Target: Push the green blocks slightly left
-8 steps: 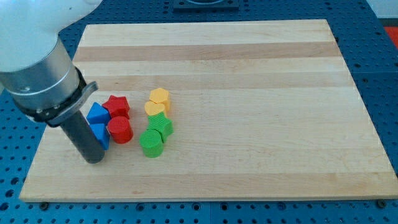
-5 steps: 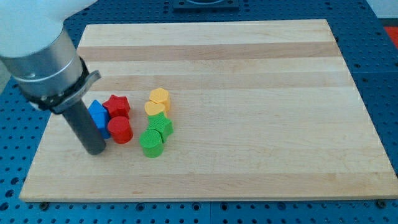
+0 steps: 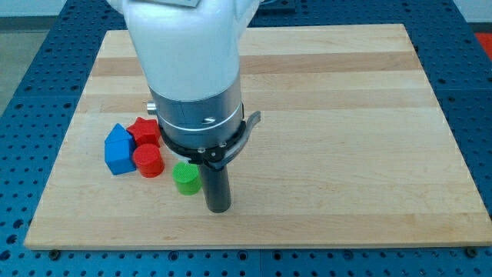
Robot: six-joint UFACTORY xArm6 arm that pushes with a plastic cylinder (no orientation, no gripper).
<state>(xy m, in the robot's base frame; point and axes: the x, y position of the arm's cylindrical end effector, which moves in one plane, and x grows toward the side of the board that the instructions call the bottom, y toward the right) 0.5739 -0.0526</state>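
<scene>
A green round block (image 3: 186,178) lies on the wooden board (image 3: 346,115) at the lower left. My tip (image 3: 219,208) rests on the board just to its right and slightly below it, a small gap apart. The arm's body hides the second green block and the two yellow blocks that sat above it. A red round block (image 3: 148,161) lies left of the green one, and a red star-like block (image 3: 143,130) lies above that. Two blue blocks (image 3: 118,149) sit together at the far left of the group.
The board's bottom edge (image 3: 254,245) runs close below my tip. A blue perforated table (image 3: 31,61) surrounds the board.
My arm has swung from the left of the blue blocks to the right side of the green blocks. It now covers the upper green block and the yellow blocks. The blue blocks have shifted slightly toward the back; the other blocks look unmoved.
</scene>
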